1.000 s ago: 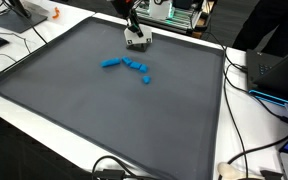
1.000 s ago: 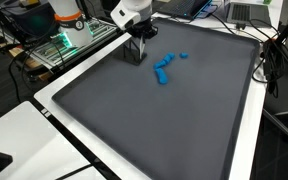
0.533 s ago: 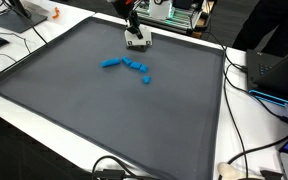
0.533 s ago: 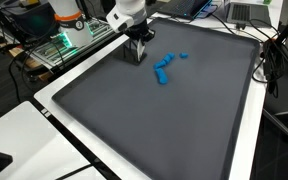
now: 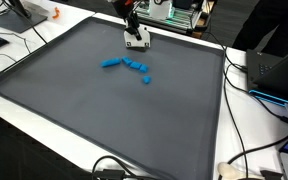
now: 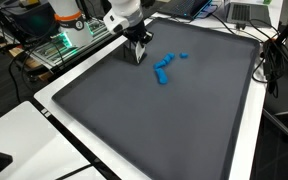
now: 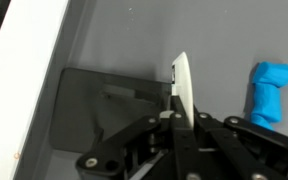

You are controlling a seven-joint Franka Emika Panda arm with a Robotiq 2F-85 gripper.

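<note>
My gripper [image 5: 135,38] hangs over the far part of a large dark grey mat [image 5: 94,110], near its back edge; it also shows in an exterior view [image 6: 139,52]. In the wrist view the black fingers [image 7: 184,120] are shut on a thin white flat piece [image 7: 182,85] that sticks out between them. The white piece shows at the fingertips in an exterior view [image 5: 136,44]. Several small blue pieces [image 5: 127,65] lie in a loose row on the mat just in front of the gripper, seen in both exterior views [image 6: 165,68]. Some blue pieces show in the wrist view.
The mat lies on a white table [image 5: 234,120]. Cables [image 5: 246,80], a laptop [image 5: 279,70] and electronics [image 5: 179,12] stand round the table's edges. An orange object [image 5: 55,14] sits at a far corner. A green-lit device [image 6: 59,45] stands beside the table.
The gripper has moved down slightly and tilted a little, still holding the white piece. The blue pieces have not moved.
</note>
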